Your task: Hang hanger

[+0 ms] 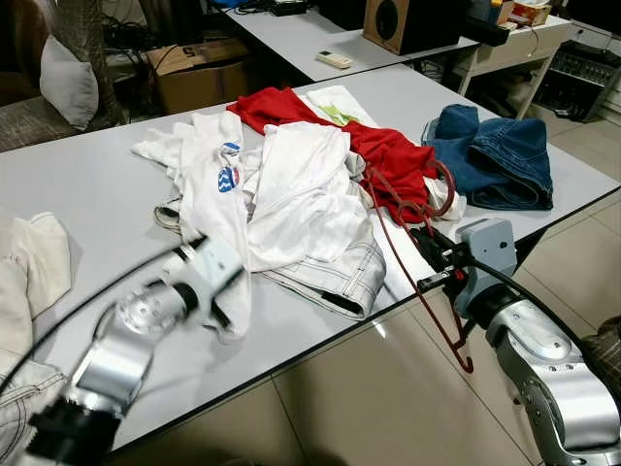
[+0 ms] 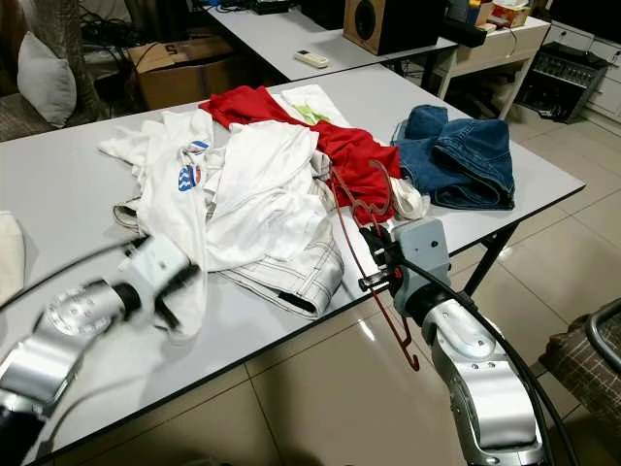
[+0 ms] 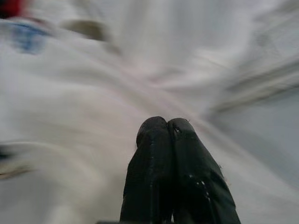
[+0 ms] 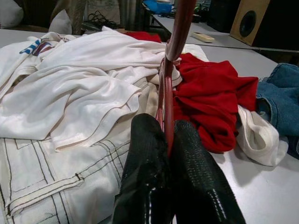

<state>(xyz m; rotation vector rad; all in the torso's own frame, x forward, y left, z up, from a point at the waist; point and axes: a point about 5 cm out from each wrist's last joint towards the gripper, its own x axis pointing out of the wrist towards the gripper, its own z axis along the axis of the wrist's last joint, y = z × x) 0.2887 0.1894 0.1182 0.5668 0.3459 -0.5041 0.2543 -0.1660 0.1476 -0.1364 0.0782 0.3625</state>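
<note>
Your right hand (image 4: 167, 140) pinches the red hanger (image 1: 408, 254) at the worktop (image 1: 87, 184) edge. Your left hand (image 3: 167, 127), blurred, seems closed and empty over the white clothes (image 1: 291, 194), jeans (image 1: 500, 155) beyond

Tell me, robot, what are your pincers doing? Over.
Right pincer shut on red hanger at table edge. Left pincer shut, empty, over white shirt. Hanger's top is held up in the air in front of the clothes pile.

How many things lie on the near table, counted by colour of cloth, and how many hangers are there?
White garments in the central pile: the pile overlaps too much for an exact count, at least 3
Red garment: 1
Blue jeans: 1
Red hanger, held by the right end effector: 1
Total: at least 6
</note>
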